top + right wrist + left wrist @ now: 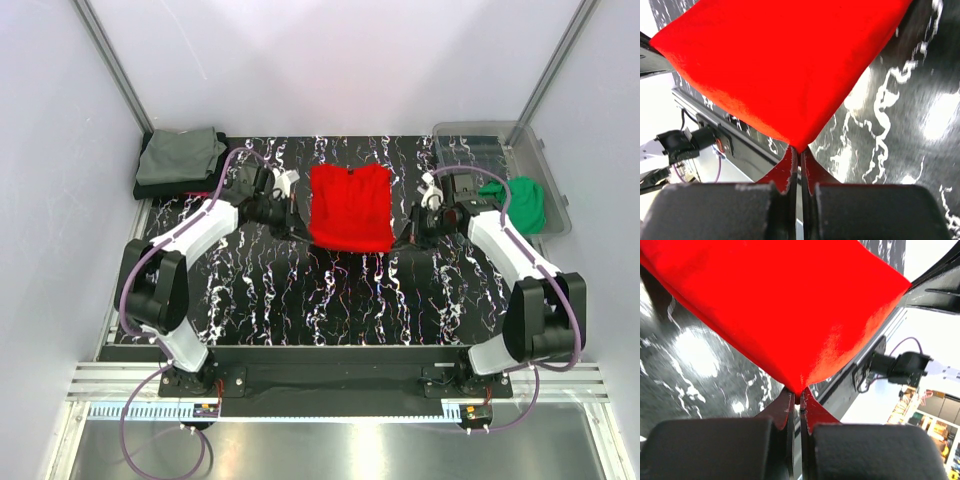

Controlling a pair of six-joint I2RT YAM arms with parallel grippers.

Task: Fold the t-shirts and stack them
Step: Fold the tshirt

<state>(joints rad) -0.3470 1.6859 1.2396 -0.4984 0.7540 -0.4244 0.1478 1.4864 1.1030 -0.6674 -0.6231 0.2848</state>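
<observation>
The bright red t-shirt (349, 205) hangs stretched between my two grippers above the middle of the black marbled table (330, 300). My left gripper (293, 212) is shut on its left corner; the left wrist view shows red cloth (790, 305) pinched between the fingertips. My right gripper (408, 228) is shut on its right corner, and the red cloth fills the right wrist view (780, 65). A green t-shirt (525, 203) lies bunched in the clear bin. A grey-olive t-shirt (180, 155) lies folded on a dark one (160, 188) at the back left.
A clear plastic bin (500, 140) stands at the back right corner. The folded stack sits at the back left corner against the wall. Metal frame posts rise at both back corners.
</observation>
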